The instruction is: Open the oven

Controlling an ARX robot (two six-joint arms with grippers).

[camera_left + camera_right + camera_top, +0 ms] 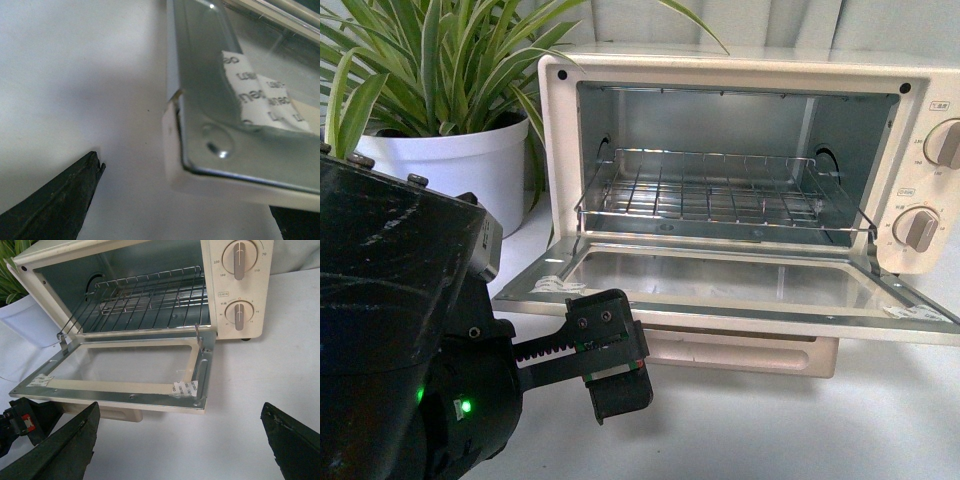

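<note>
The left pincer (pixel 613 356) is spread wide and grips nothing. Its black fingers (pixel 55 210) stand either side of the near corner of the glass-window metal-framed door (pixel 720 285); one is clear of it, the other half hidden. The right pincer (pixel 180 412) also gapes empty, above the white tabletop (pixel 260 385) just short of that door. Beyond both stands the cream-white boxy toaster oven (pixel 910 100), its door dropped flat open. The shiny wire rack (pixel 710 190) sits inside, with two round knobs (pixel 922 228) on the right pincer's side. Past the left pincer is a green leafy plant in a white pot (pixel 460 160).
</note>
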